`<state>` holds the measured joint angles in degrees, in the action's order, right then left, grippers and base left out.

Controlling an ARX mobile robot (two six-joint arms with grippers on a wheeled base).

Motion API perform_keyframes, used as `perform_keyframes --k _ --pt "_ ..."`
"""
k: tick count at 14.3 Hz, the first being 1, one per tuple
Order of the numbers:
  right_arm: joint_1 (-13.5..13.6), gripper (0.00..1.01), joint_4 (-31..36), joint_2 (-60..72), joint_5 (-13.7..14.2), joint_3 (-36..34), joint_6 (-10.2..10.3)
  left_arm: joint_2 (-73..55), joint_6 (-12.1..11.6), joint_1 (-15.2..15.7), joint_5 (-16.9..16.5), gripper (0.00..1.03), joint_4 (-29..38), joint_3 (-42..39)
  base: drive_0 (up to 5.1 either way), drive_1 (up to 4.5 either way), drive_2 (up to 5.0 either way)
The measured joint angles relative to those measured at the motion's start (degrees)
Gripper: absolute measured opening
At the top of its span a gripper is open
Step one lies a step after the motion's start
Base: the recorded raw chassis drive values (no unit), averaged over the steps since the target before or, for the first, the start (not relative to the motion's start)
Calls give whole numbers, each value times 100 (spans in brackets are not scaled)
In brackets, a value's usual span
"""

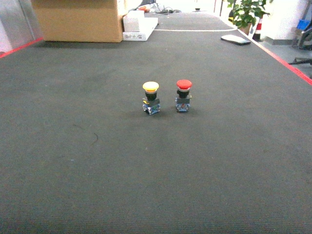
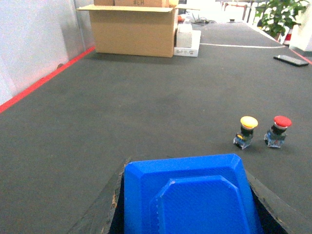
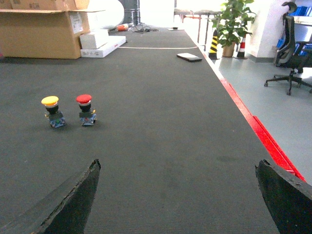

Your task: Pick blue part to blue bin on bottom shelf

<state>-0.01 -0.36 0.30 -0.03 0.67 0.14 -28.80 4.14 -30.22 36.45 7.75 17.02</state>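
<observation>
A blue part (image 2: 187,200) with bevelled edges and a raised centre panel fills the bottom of the left wrist view. My left gripper (image 2: 185,168) is shut on it, with a dark finger showing at each side. My right gripper (image 3: 178,165) stands open above bare dark carpet, nothing between its fingers (image 3: 73,200). Neither gripper shows in the head view. Blue bins on a shelf are partly in view at the top right of the right wrist view.
Two push buttons stand side by side on the carpet, one yellow-capped (image 1: 151,97) and one red-capped (image 1: 183,95). A large cardboard box (image 1: 78,19) and white boxes (image 1: 139,27) sit at the far end. Red tape (image 3: 258,131) edges the carpet on the right. An office chair (image 3: 292,44) stands beyond it.
</observation>
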Motion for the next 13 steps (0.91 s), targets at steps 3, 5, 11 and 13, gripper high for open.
perform_keyframes --k 3,5,11,13 --pt "0 98 35 0 0 0 0 -13 -4 0 0 44 -9 -22 0 -141 140" --pt "0 98 35 0 -2 0 0 28 -7 15 22 44 -2 -22 -171 -171 -171" --pt "0 98 7 0 0 0 0 4 -7 -4 0 44 0 -22 -167 -167 -167" --pt "0 98 9 0 0 0 0 2 -7 -4 0 44 -2 -22 -160 -160 -160"
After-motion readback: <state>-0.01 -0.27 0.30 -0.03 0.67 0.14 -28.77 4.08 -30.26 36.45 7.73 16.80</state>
